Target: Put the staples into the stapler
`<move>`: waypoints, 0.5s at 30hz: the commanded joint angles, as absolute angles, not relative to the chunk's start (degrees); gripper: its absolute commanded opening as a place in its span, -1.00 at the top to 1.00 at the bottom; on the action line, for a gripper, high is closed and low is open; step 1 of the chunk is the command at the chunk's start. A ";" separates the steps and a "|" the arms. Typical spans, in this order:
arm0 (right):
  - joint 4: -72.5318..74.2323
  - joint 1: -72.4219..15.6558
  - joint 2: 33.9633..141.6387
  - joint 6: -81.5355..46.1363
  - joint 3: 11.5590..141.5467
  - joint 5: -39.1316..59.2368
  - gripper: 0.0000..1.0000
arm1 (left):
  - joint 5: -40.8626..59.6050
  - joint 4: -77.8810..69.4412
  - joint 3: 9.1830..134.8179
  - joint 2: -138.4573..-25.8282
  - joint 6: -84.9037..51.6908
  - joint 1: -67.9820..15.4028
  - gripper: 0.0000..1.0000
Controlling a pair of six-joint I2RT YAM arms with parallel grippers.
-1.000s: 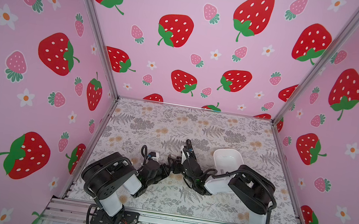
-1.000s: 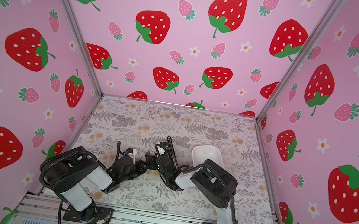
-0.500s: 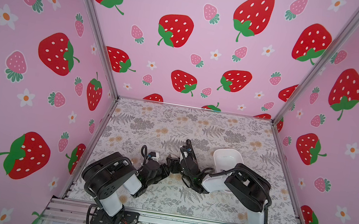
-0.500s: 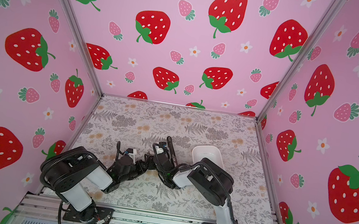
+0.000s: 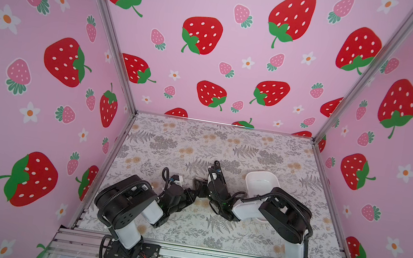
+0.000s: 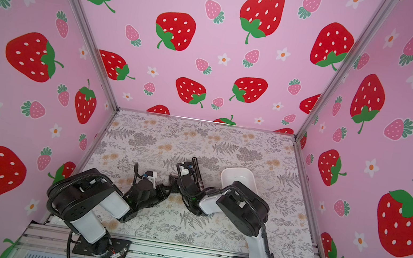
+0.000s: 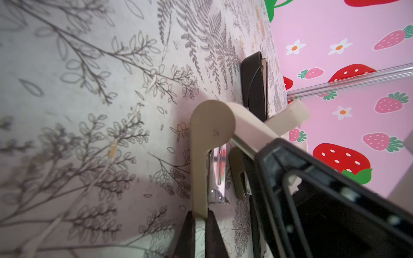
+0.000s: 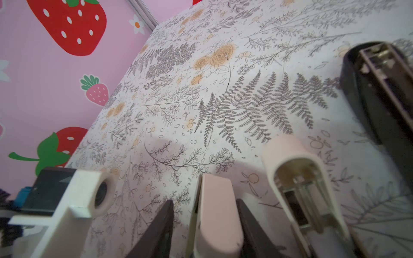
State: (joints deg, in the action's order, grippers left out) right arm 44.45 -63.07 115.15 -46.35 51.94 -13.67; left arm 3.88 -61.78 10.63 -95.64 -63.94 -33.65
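Observation:
A cream stapler (image 7: 212,120) is swung open at its hinge just above the floral table, between both arms. My left gripper (image 7: 200,215) is shut on the thin edge of one of its halves. My right gripper (image 8: 204,201) stands open around the stapler's other half (image 8: 220,223): one finger touches it and a gap shows at the other finger. The open half (image 8: 297,178) shows its metal channel. In both top views the two grippers (image 5: 191,189) (image 5: 202,183) meet at the front middle of the table. No staples show in any view.
A black stapler (image 5: 217,175) (image 7: 253,84) (image 8: 380,93) lies opened just behind the grippers. A white tray (image 5: 261,173) (image 6: 238,169) sits to the right, partly under my right arm. Pink strawberry walls close in three sides. The left wrist camera (image 8: 89,196) sits close beside my right gripper.
My right arm has edged slightly to the left, towards the left gripper. The left arm and the black stapler have not moved.

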 commanded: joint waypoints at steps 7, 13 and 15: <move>42.40 -63.19 117.86 -44.89 54.91 -15.03 0.21 | 2.90 -54.88 8.81 -98.11 -63.98 -33.84 0.86; 43.35 -63.97 116.62 -41.32 54.02 -17.63 0.44 | 3.56 -56.67 7.91 -96.50 -63.04 -33.75 0.44; 43.68 -64.33 116.41 -39.89 54.01 -18.20 0.48 | 3.47 -54.40 8.30 -95.03 -62.85 -33.72 0.42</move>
